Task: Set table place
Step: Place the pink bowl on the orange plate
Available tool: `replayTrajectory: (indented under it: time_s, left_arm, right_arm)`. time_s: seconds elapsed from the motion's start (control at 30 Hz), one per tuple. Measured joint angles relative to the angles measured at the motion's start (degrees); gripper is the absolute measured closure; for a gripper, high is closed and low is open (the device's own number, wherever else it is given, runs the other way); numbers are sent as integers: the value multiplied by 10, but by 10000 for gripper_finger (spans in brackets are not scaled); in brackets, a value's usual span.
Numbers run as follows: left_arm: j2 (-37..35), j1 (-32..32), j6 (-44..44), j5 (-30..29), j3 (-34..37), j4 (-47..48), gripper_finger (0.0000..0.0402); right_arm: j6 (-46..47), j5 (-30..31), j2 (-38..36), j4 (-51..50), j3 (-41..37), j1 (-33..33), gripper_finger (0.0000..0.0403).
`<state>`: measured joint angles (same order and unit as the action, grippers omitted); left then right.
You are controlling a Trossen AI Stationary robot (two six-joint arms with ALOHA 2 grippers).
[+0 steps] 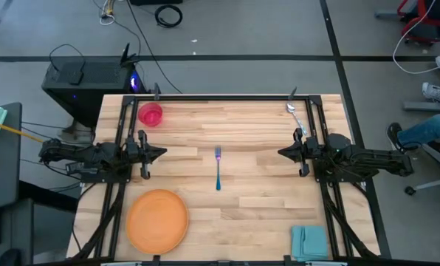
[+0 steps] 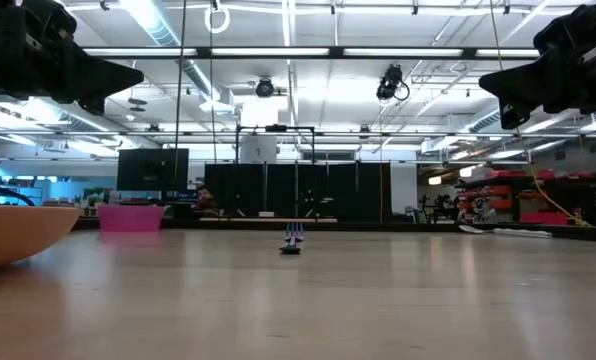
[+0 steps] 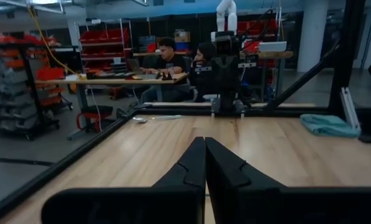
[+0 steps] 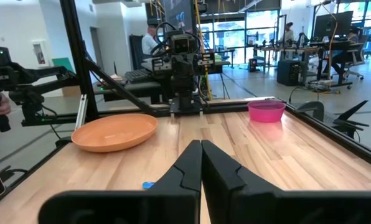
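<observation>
The round orange plate [image 1: 157, 219] lies on the light wooden table [image 1: 257, 199] near its front left; it also shows in the right wrist view [image 4: 114, 132]. The pink cup [image 1: 150, 114] stands at the far left. The blue-handled fork [image 1: 218, 168] lies at the table's middle. The silver spoon [image 1: 295, 114] lies at the far right. My left gripper [image 1: 163, 153] is shut and empty above the table's left side. My right gripper [image 1: 280, 153] is shut and empty above the right side. Both are held high, clear of the table.
A folded teal napkin [image 1: 309, 241] lies at the front right corner. Black metal rails [image 1: 119, 140] run along the left and right sides under the arms. People sit at desks beyond the table [image 3: 167, 59]. A person's leg and shoe [image 1: 427, 125] show at the right.
</observation>
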<state>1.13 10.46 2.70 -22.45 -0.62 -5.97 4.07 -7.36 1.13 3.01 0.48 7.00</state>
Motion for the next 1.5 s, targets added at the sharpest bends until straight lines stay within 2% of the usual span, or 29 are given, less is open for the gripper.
replayTrajectory:
  time_s: [0.17,0.43,0.63,1.03,1.1,1.33,1.5]
  left_arm:
    - [0,0,46,0,0,-4,393]
    - [0,0,135,-6,-10,-33,396]
    - [5,0,134,-18,-59,5,394]
    - [129,0,114,-54,-102,43,396]
    - [155,0,94,-54,-126,65,397]
    - [278,1,-77,-47,-216,236,398]
    - [385,8,-159,32,-282,300,397]
  right_arm:
    - [-15,0,0,0,0,0,390]
    - [-154,0,0,19,0,0,390]
    - [-191,-2,0,16,6,0,398]
    - [-213,-2,0,15,6,0,400]
    - [-205,-2,0,4,6,0,401]
    - [-211,-14,0,-4,6,0,401]
    - [-208,-36,0,-4,6,0,401]
